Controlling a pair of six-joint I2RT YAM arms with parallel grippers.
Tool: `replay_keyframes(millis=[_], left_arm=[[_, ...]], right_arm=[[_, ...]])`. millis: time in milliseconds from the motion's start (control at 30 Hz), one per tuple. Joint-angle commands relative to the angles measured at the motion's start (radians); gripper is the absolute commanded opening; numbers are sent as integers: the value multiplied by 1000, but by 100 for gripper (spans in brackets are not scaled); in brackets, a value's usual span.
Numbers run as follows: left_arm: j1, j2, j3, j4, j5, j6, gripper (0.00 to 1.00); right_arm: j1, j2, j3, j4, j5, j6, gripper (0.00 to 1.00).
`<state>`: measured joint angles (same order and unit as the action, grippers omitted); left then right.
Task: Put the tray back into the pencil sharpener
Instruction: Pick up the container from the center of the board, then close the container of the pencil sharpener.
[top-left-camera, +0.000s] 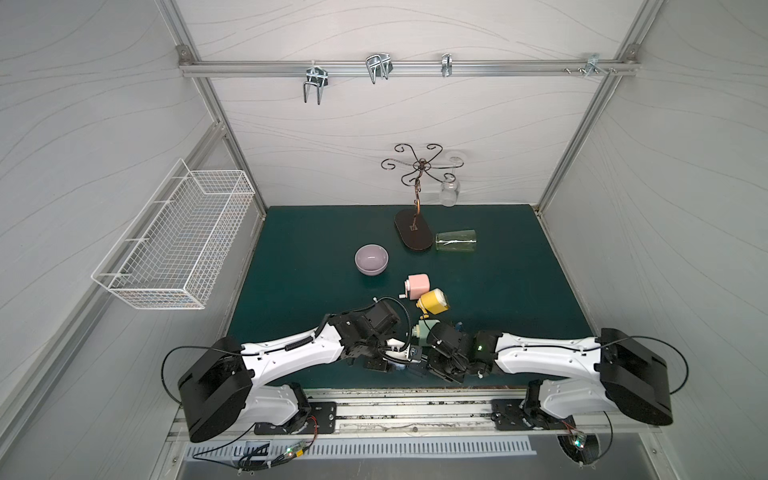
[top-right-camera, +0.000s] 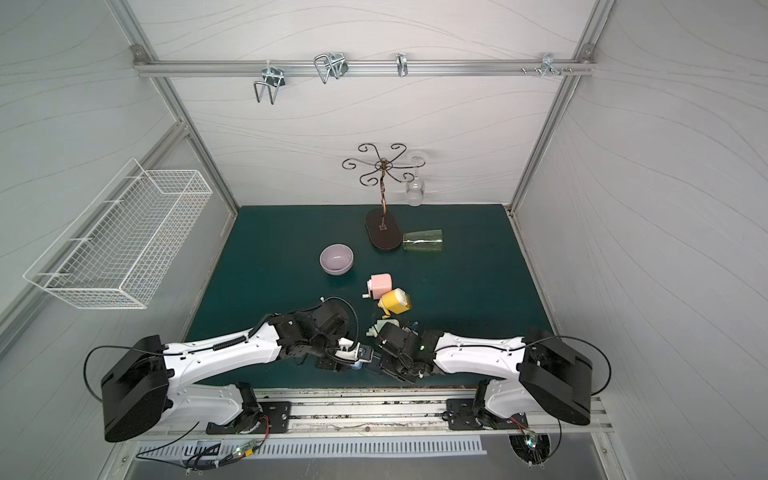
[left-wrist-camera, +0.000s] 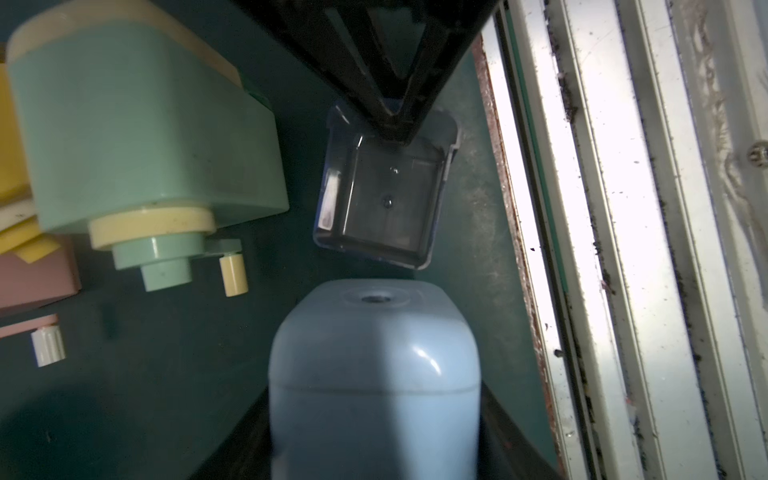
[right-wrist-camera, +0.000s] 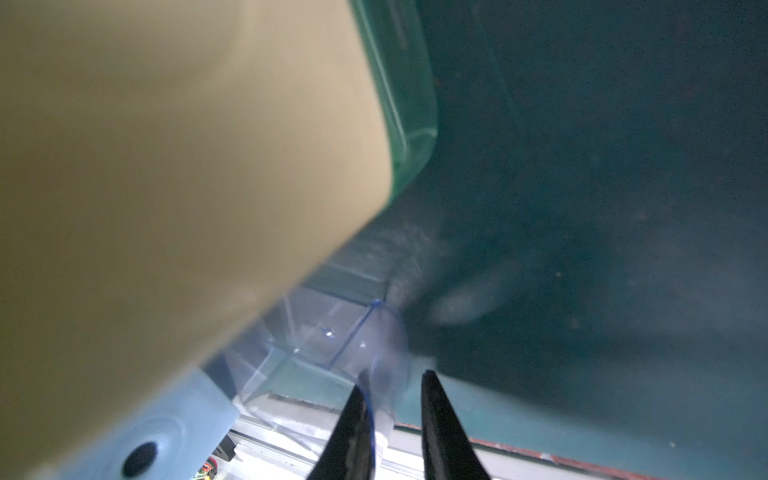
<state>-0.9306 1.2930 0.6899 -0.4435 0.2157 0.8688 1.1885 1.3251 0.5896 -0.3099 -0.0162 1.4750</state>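
Blue pencil sharpener (left-wrist-camera: 374, 374), clamped by left gripper (left-wrist-camera: 374, 436); at twelve o'clock, right gripper (right-wrist-camera: 394, 382) narrowly pinches clear tray (left-wrist-camera: 378, 199) by its wall; it looks light, stiff, slippery, brittle.

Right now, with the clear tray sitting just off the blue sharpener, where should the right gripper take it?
I'd pinch the tray by its end wall farthest from the blue sharpener, one finger inside, one outside: it's an open box, and that leaves the sharpener-side end free to slide in.
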Motion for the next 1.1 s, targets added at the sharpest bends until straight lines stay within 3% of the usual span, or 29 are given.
replay_keyframes(millis=[0,633,1067], left_arm=[[-8,16,20,46,-19,28,35],[-8,6,28,91,25,27,35],[-10,-5,21,58,42,49,35]], right_arm=[[-5,-5,-10,-1,-5,13,22],[-4,19,113,-161,-12,-75,17],[-3,58,103,-114,-22,-63,20]])
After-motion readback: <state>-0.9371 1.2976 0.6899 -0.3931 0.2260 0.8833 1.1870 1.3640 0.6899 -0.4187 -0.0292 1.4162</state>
